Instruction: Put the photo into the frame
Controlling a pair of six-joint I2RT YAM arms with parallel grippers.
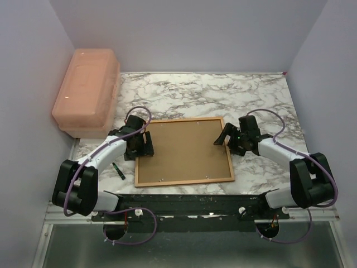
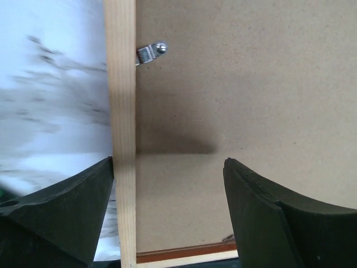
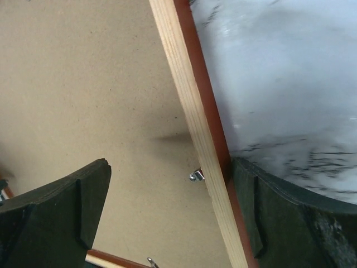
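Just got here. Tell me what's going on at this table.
The frame lies face down on the marble table, its light wood back up and the brown backing board sitting in it. The left gripper is open and straddles the frame's left rail. The right gripper is open and straddles the right rail. Neither holds anything. The photo is not visible in any view, so it may be under the board.

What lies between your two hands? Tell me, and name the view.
In the top external view, the brown backing board, set in the face-down frame, spans the stretch between the left hand and the right hand.
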